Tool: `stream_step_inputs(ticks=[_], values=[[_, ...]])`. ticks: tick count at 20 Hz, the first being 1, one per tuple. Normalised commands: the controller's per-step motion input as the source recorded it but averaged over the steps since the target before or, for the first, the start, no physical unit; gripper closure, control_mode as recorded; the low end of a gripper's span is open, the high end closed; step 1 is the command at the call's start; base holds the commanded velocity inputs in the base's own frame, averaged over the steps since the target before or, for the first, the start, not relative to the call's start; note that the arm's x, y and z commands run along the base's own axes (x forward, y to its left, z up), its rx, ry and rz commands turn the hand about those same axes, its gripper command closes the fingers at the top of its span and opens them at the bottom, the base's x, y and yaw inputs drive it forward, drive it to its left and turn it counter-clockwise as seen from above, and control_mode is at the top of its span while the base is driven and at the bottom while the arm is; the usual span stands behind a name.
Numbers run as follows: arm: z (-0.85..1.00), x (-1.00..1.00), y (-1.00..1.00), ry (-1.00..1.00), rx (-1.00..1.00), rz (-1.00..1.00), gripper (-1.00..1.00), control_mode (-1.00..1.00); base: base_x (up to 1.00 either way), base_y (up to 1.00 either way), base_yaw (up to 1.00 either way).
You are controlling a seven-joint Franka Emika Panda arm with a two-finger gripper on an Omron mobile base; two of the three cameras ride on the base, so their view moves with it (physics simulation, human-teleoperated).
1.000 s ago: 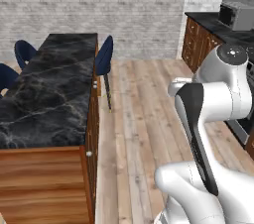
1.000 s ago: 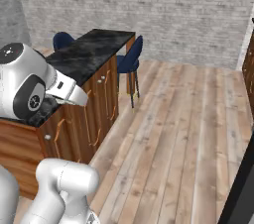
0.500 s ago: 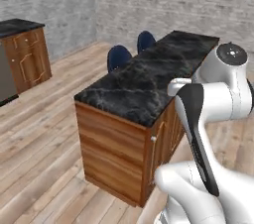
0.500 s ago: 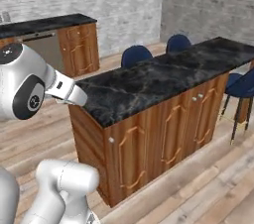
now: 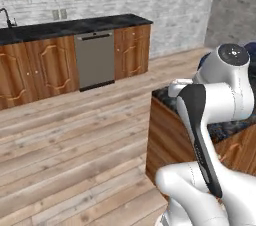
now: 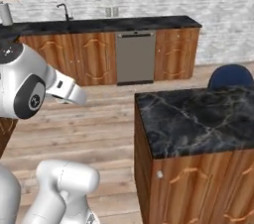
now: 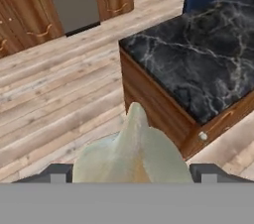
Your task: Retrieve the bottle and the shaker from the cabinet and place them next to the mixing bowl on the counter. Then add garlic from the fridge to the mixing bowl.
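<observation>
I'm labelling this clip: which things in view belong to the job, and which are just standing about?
Job: what looks like the garlic bulb, held in the gripper.
Standing about: island counter, blue chair, dishwasher, faucet.

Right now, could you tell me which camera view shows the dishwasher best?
The right base view: the dishwasher faces the camera whole, under the counter. The left base view shows it whole but at an angle; the hand view crops its top.

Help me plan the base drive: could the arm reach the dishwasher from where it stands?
Probably not: the dishwasher sits across open wooden floor, well beyond the arm, and the end effector holds what looks like garlic.
</observation>
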Motion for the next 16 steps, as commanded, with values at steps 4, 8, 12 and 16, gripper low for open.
stream_step_inputs(ticks=[4,8,12,16], values=[[0.0,0.0,0.0,0.0,0.0,0.0,1.0,1.0,0.54,0.0,0.47],[0.0,0.0,0.0,0.0,0.0,0.0,1.0,1.0,0.77,0.04,0.01],[0.0,0.0,0.0,0.0,0.0,0.0,1.0,1.0,0.89,0.01,0.02],[0.0,0.0,0.0,0.0,0.0,0.0,1.0,1.0,1.0,0.0,0.22]])
